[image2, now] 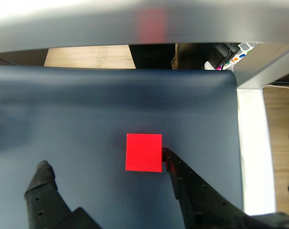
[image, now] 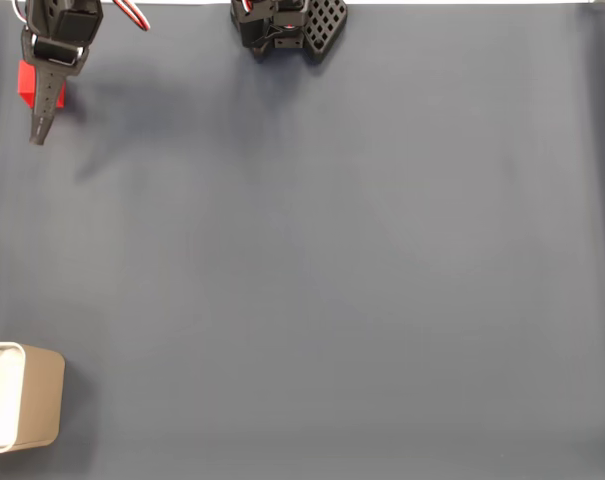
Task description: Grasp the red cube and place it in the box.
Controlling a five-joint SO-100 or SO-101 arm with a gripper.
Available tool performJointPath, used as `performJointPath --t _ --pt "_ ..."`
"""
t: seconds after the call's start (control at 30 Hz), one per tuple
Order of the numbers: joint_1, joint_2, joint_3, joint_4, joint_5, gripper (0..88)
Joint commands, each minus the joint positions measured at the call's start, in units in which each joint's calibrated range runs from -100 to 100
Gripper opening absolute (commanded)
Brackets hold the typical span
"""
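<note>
I hold the pincer [image2: 106, 160] wide, right finger touching the red cube [image2: 144, 152] at mid-frame, and should shift right to centre it before closing.

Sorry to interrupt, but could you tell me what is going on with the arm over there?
The arm is going for the red cube, which sits on the dark blue mat at the top left corner of the fixed view. Its hand is open around the cube: in the wrist view one finger is right against the cube's side, the other finger stands well clear. The cube is not yet gripped. The box waits at the bottom left of the fixed view.
</note>
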Motion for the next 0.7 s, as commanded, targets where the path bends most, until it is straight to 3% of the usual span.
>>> performJointPath --t 0.0,0.47,0.67 --pt "-0.8 -0.3 -3.1 -1.0 -0.4 49.7" --pt "-0.7 0.1 -3.1 -1.6 -0.9 48.3" --pt "-0.6 0.1 -3.1 -2.5 -0.9 37.6"
